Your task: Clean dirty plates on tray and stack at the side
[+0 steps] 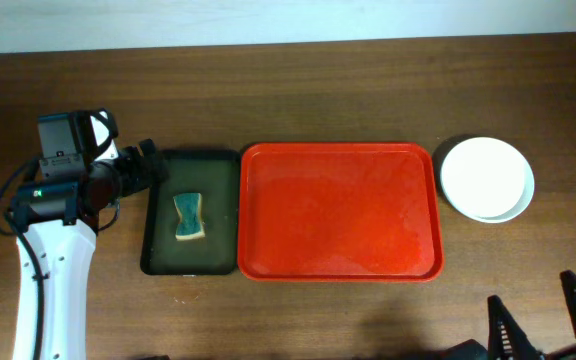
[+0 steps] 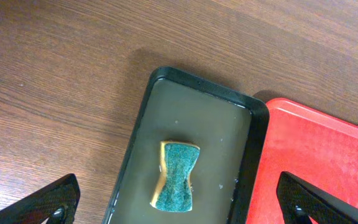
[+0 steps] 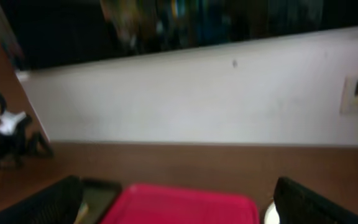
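The red tray (image 1: 340, 210) lies at the table's middle with nothing on it; it also shows in the left wrist view (image 2: 316, 162) and the right wrist view (image 3: 185, 202). The plates (image 1: 486, 177) sit stacked on the table just right of the tray, a clean white one on top; the lower ones are mostly hidden. My left gripper (image 1: 146, 166) (image 2: 179, 186) is open and empty over the dark green tray's left end. My right gripper (image 1: 540, 312) (image 3: 178, 186) is open and empty at the front right, away from the plates.
A dark green tray (image 1: 163, 225) (image 2: 216, 124) lies against the red tray's left side and holds a yellow sponge with a green scrub face (image 1: 188, 217) (image 2: 176, 175). A wall runs behind the table's far edge.
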You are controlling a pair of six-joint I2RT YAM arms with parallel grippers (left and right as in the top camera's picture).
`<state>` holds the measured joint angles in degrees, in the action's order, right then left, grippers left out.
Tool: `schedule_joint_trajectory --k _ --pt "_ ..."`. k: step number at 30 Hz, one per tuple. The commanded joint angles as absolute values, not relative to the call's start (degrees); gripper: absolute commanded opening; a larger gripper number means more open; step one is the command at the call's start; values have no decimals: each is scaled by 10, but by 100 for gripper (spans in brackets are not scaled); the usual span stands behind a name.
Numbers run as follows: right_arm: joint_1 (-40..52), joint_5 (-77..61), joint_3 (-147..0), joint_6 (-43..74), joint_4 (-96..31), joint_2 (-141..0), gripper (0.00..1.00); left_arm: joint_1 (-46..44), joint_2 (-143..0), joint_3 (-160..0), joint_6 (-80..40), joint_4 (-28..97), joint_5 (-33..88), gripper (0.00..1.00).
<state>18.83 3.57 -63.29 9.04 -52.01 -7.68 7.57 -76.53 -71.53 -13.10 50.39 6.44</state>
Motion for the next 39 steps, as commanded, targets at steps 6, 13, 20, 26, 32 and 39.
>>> schedule_joint_trajectory --k 6,13,20,26,32,39 --pt "145 33 -418 94 -176 -21 98 78 -762 -720 -136 505 62 99" --pt "115 33 -235 95 72 -4 98 78 -762 -720 -136 505 62 99" --pt "115 53 -147 101 178 -2 98 78 -762 -720 -136 505 62 99" --pt "115 84 -71 101 164 -2 98 78 -762 -720 -136 505 62 99" --pt "115 84 -12 101 119 -2 98 78 -762 -720 -136 505 62 99" --pt "116 81 -3 53 -41 -2 98 78 -762 -720 -136 505 62 99"
